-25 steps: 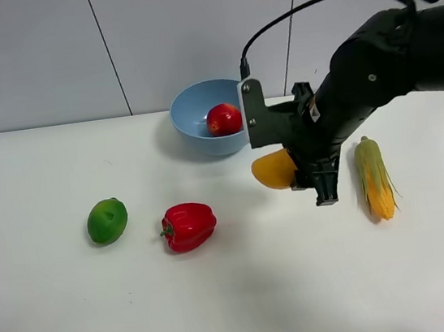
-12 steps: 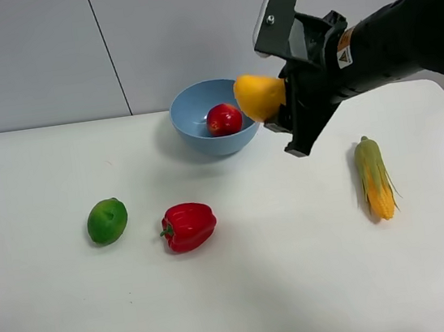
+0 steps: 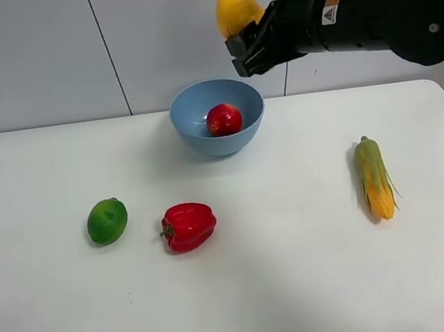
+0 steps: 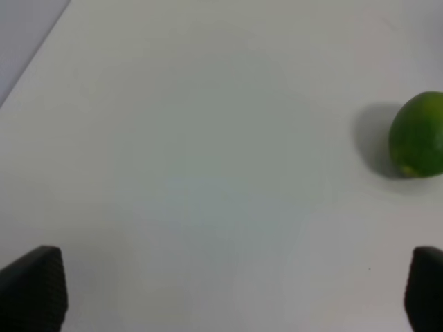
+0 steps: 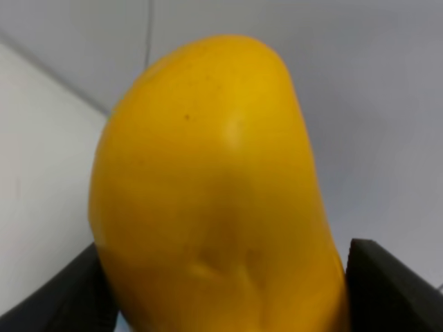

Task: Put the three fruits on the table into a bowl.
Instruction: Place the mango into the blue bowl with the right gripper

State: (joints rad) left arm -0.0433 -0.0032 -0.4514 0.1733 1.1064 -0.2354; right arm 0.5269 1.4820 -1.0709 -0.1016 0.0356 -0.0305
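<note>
My right gripper (image 3: 249, 41) is shut on the yellow-orange mango (image 3: 234, 5) and holds it high in the air, higher than the light-blue bowl (image 3: 191, 129) and nearer the head camera. The red peach-like fruit (image 3: 223, 119) lies inside the bowl. In the right wrist view the mango (image 5: 208, 180) fills the picture between the two dark fingers (image 5: 394, 287). The green lime (image 3: 107, 220) rests on the white table (image 3: 286, 280) at the left. My left gripper (image 4: 228, 297) is open over bare table, with the lime (image 4: 417, 135) some way ahead of it and off to one side.
A glossy red bell pepper (image 3: 188, 226) sits just right of the lime. A corn cob with green husk (image 3: 375, 176) lies on the right side of the table. The right arm reaches in from the upper right.
The right gripper has lifted the mango from about the height of the bowl's rim to well above that height. The other things have not moved.
</note>
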